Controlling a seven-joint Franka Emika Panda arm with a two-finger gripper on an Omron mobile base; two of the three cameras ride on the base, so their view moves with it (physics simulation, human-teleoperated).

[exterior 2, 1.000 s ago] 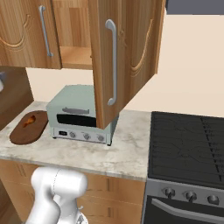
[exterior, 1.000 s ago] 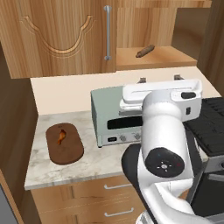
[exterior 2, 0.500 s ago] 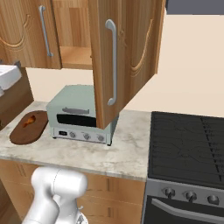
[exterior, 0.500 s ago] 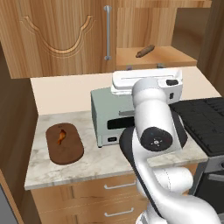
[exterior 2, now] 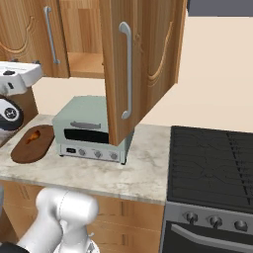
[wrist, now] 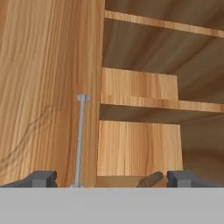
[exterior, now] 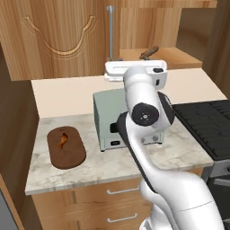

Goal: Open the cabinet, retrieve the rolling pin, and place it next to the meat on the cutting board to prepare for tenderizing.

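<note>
Rising toward the cabinet, the gripper [wrist: 111, 178] has climbed over the last second from in front of the toaster oven [exterior: 117, 119] to shelf height, its jaws spread wide and holding nothing; in the hand view the two dark finger tips [wrist: 40, 178] sit at the bottom edge with the shelf opening between them. In the left base view the white hand [exterior: 135, 72] now hangs at upper centre, just under the shelf's front lip. The cabinet [exterior 2: 141, 59] has its right door swung out, but the left door is still shut and the reach for its handle is under way. The rolling pin lies on the lowest shelf, above and slightly right of the hand in the left base view; its long axis runs diagonally, lower left to upper right there. In the hand view one rounded end [wrist: 150, 179] shows at bottom centre-right, just left of the right tip. Lower left in the left base view, the cutting board [exterior: 72, 155] carries the meat [exterior: 62, 139].
</note>
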